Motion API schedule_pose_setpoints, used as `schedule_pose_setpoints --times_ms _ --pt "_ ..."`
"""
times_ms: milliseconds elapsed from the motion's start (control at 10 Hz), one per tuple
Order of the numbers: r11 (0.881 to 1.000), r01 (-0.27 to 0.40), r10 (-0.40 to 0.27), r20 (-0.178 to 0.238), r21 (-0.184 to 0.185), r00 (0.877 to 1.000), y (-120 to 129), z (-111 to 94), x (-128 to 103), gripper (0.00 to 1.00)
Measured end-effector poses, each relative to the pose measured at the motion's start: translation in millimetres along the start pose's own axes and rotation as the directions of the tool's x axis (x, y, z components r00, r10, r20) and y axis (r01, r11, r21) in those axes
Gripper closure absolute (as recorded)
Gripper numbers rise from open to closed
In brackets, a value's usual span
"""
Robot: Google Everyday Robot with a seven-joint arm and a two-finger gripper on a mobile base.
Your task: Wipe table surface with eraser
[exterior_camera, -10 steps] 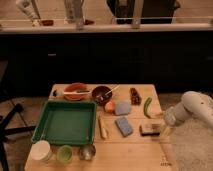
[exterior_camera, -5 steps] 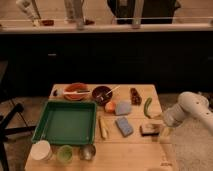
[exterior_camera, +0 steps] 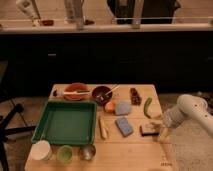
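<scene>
The light tan wooden table surface (exterior_camera: 130, 150) fills the lower middle of the camera view. The eraser (exterior_camera: 149, 129), a small block with a pale top over a dark layer, lies near the table's right edge. My gripper (exterior_camera: 161, 131) comes in from the right on a white arm (exterior_camera: 192, 112) and sits right beside the eraser's right end, touching or nearly touching it.
A green tray (exterior_camera: 66, 122) takes the left half. A blue-grey block (exterior_camera: 124, 126), a pale grey pad (exterior_camera: 122, 108), a green pepper (exterior_camera: 148, 107), a banana (exterior_camera: 103, 127), two bowls (exterior_camera: 102, 93), and cups (exterior_camera: 64, 153) along the front left edge stand on the table.
The arm has moved down, bringing the gripper closer in against the eraser's right end. The eraser and other objects stay where they were.
</scene>
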Motion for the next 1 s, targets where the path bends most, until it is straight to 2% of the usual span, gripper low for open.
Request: schedule_pose_setpoints --times_ms 300,400,800,1000 --pt "1.0 0.0 0.0 -0.004 -0.002 1.0 -3.7 4.4 0.5 0.22" --pt "1.0 0.0 0.0 -0.003 -0.002 1.0 -4.3 4.9 0.6 0.29" --pt "1.0 0.012 -0.013 -0.008 -0.015 1.0 -4.2 5.7 -0.1 0.72" --pt "1.0 0.026 -0.027 -0.015 -0.015 1.0 -5.8 6.4 -4.2 0.89"
